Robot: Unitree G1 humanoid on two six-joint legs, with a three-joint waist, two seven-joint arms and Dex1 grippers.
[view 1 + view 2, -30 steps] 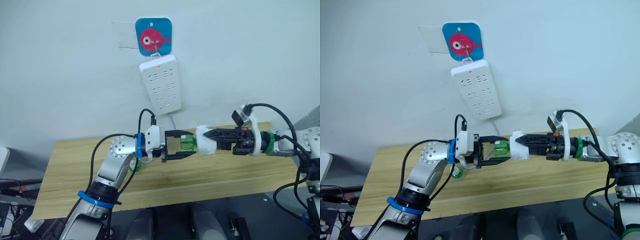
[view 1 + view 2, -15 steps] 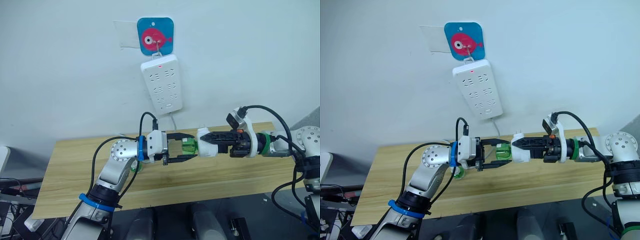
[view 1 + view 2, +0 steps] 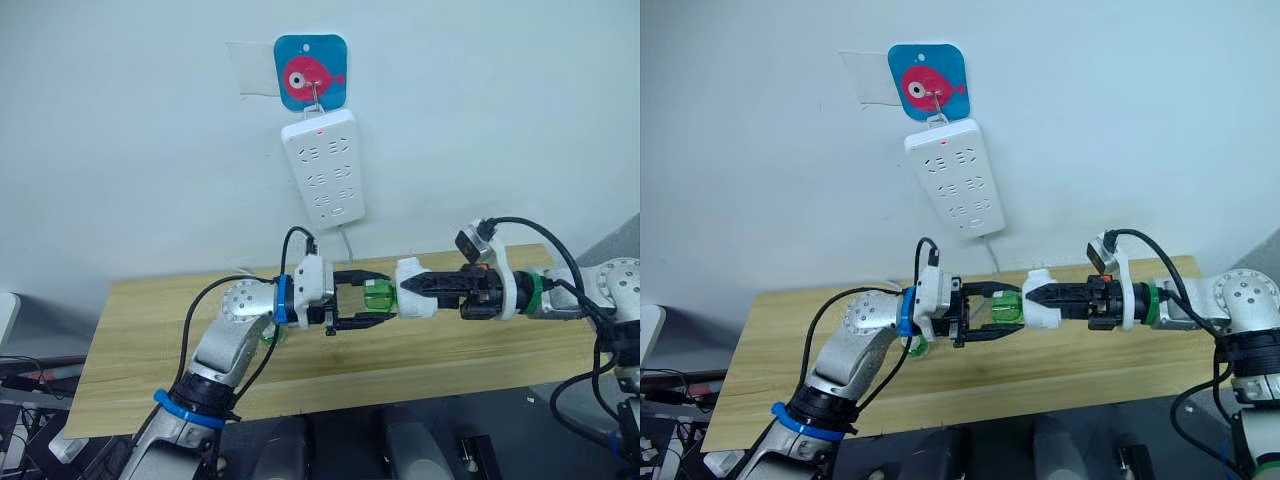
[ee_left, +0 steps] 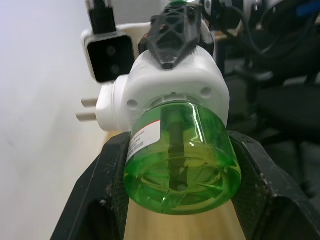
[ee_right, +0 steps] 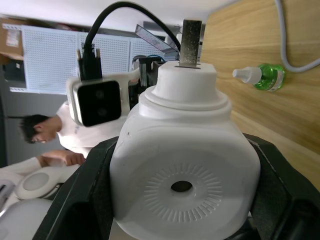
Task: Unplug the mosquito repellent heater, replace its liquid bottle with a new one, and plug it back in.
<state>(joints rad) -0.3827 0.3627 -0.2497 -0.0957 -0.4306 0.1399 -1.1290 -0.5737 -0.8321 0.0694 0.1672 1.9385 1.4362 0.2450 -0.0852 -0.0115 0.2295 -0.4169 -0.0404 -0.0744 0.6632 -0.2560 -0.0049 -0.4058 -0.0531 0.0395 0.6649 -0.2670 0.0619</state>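
Your right gripper (image 3: pixel 418 289) is clamped on the mosquito repellent heater (image 3: pixel 412 288), held above the wooden table (image 3: pixel 140 350). Your left gripper (image 3: pixel 375 298) pinches the green bottle (image 3: pixel 378 296) seated in the heater, green liquid inside. A second green bottle (image 5: pixel 260 77) lies on the table.

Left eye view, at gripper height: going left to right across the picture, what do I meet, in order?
Left gripper of two black fingers → green translucent liquid bottle held between them → small white rounded plastic mosquito repellent heater → right gripper of two black fingers clamped on the heater.
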